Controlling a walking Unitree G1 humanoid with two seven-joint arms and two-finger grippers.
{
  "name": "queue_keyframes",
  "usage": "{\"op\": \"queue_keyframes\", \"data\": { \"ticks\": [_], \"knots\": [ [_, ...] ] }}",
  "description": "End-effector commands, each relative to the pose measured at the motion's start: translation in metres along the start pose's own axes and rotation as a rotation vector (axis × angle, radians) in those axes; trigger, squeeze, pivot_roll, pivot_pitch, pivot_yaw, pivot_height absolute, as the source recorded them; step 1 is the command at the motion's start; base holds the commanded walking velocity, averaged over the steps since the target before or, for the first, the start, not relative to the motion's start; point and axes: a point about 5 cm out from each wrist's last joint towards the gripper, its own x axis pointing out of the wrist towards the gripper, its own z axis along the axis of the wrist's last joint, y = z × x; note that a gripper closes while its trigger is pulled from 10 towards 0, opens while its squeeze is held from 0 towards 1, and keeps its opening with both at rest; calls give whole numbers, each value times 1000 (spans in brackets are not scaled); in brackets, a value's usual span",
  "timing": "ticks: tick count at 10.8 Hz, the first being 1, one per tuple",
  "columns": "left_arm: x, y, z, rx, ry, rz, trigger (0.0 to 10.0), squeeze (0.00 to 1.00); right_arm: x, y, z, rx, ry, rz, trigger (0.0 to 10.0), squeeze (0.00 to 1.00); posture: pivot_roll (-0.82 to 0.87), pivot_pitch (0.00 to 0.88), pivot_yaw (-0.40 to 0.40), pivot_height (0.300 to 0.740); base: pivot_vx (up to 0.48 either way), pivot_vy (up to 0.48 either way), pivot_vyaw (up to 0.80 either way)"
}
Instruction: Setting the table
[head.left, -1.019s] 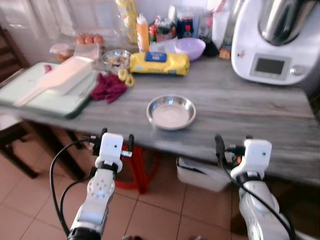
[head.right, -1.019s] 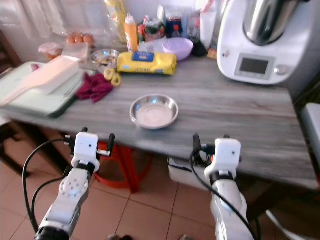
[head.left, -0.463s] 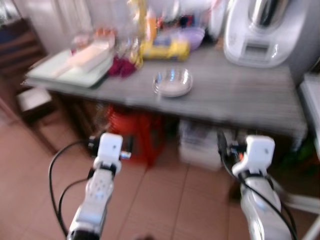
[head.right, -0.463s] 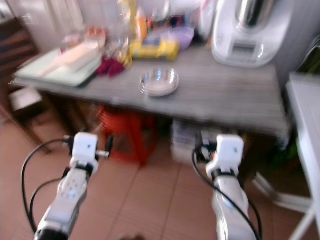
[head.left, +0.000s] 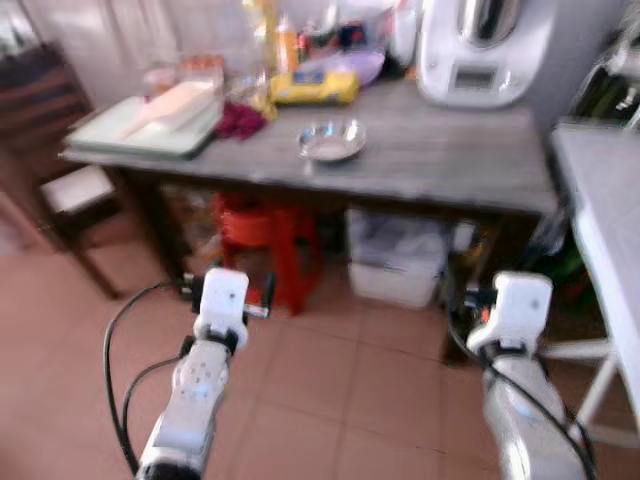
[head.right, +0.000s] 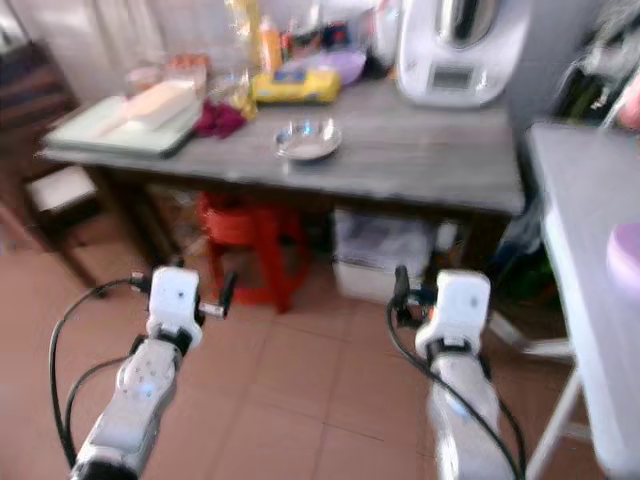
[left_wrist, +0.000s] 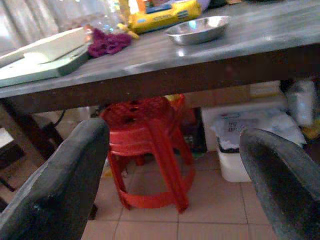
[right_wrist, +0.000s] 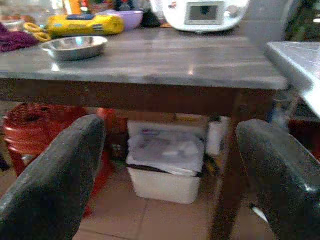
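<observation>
Left eye view is showing the left gripper hanging at about table-top height over the terracotta tiled floor, fingers spread apart, gripping nothing. Left wrist view is confirming that: both black fingers are sitting wide apart with the red plastic stool showing between them. Up ahead of this gripper and a bit to its left, a pale green rectangular tray is lying on the long grey wood-grain table, with a crumpled maroon cloth just beside the tray. Ahead and slightly right of the left gripper, the round shallow steel bowl is sitting near the table's front edge, well apart from both grippers. Behind the bowl a yellow oblong packet is lying beside a lilac plastic bowl. Under the table, between the two grippers' lines of sight, a white plastic bin is standing on the tiles next to the stool. The right gripper is also hovering at about table-top height over the floor, fingers parted and empty, the table's right leg just ahead of it. Far ahead of it a big white kitchen machine with a steel jug is occupying the table's back corner. Right of the right gripper, a pale grey tabletop is running along the frame edge. Everything is looking blurred.
</observation>
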Motion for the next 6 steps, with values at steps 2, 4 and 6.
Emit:
{"op": "queue_keyframes", "data": {
  "ticks": [2,4,6],
  "knots": [
    [2,1,13,-29,-61,-20,10000,0,1,-4,13,-10,-58,-46,10000,0,-163,43,66,740,0,0,0],
    [1,7,25,-82,-117,5,10000,0,-6,-6,21,-7,-85,-60,10000,0,-166,46,67,740,0,0,0],
    [-2,9,21,-35,-111,6,10000,0,-12,-8,22,-1,-93,-76,10000,0,-174,49,75,740,0,0,0]
  ]
}}
